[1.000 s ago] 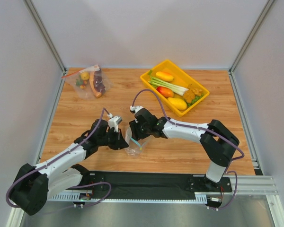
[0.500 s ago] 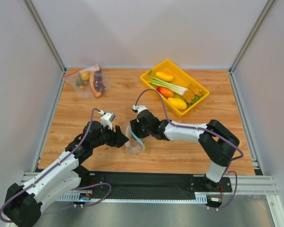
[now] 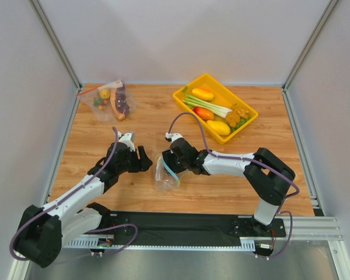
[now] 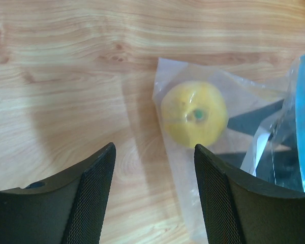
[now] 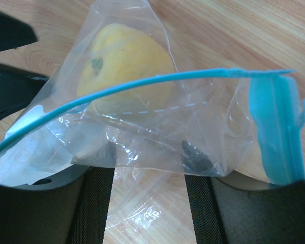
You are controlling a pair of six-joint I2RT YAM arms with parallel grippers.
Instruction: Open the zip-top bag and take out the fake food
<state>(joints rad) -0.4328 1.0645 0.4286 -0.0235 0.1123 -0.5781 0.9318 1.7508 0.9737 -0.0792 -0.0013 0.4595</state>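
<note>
The left gripper (image 3: 142,158) had just let go. A second earlier it was shut at the 9 o'clock edge of the zip-top bag (image 3: 164,178). Now it sat back toward 9 o'clock, clear of the plastic, its fingers spread wide with bare wood and the bag's edge between them in the left wrist view.

The bag lay near the table's 6 o'clock edge, between the two arms. Its mouth was raised toward the right gripper (image 3: 174,165), which had hardly moved over the same second.

The right wrist view showed the light-blue zip strip (image 5: 269,127) parted, one track arcing free across the frame, so the mouth looked open. The right fingers stood about half spread, their tips veiled by the clear film. Whether they sat inside the mouth or merely under the bag could not be told, and no pinch on the film was visible.

One piece of fake food, a round yellow fruit (image 4: 194,114), remained inside, low in the bag. No other piece showed in it.

The opening step therefore looked done, and the release probably freed the left arm to reach in for the fruit. The yellow tray (image 3: 176,93) at 1 o'clock held other toy produce. A second bag with a red-orange strip (image 3: 108,102) lay at 11 o'clock, well apart.
</note>
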